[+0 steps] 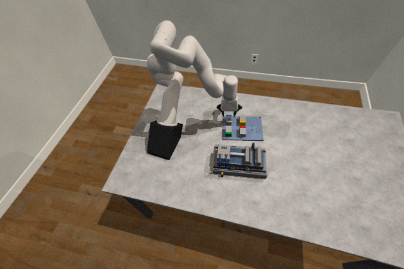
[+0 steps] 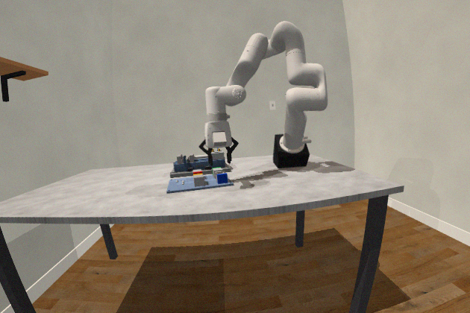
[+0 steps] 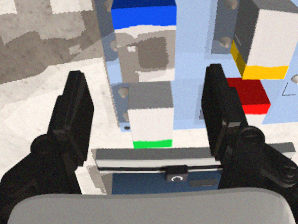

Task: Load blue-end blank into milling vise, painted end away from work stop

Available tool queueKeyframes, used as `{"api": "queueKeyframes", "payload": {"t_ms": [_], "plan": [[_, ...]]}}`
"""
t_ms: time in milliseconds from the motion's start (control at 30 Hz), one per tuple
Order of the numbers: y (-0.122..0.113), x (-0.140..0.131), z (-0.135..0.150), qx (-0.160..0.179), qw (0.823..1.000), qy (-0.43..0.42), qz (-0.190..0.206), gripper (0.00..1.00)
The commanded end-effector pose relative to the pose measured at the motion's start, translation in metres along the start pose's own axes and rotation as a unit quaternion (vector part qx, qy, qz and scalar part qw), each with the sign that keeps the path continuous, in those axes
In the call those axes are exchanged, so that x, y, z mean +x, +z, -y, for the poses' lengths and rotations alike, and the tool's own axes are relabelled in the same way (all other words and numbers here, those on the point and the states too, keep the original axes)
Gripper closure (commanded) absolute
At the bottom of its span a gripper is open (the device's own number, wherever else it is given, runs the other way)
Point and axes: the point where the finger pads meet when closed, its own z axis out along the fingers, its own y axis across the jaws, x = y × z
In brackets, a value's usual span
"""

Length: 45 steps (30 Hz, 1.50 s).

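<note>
The blank with the blue end [image 3: 144,36] lies flat on the blue infeed plate [image 1: 246,128], in its far left corner, blue end pointing away from the vise. It also shows in the top view [image 1: 228,119] and the exterior view [image 2: 221,178]. My gripper [image 3: 146,85] is open and empty and hovers above the plate's left column. In the wrist view its fingers stand either side of the green-ended blank [image 3: 149,119] and the near end of the blue one, touching neither. The vise [image 1: 240,160] stands in front of the plate with nothing between its jaws.
A yellow-ended blank [image 3: 262,36] and a red-ended blank [image 3: 249,92] lie in the plate's second column, right of my fingers. The vise's hoses [image 1: 223,160] are at its left end. The arm's black base [image 1: 163,139] stands left of the plate.
</note>
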Motion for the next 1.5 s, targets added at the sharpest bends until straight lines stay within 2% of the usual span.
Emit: {"api": "queueKeyframes", "payload": {"t_ms": [0,100,367,1467], "plan": [[0.022,0.0,-0.002,-0.001,1.0,0.0,0.0,0.28],[0.035,-0.001,-0.002,-0.001,1.0,0.0,0.0,0.28],[0.032,0.0,0.0,0.0,1.0,0.0,0.001,0.28],[0.043,0.0,-0.002,-0.001,1.0,0.0,0.0,0.28]]}}
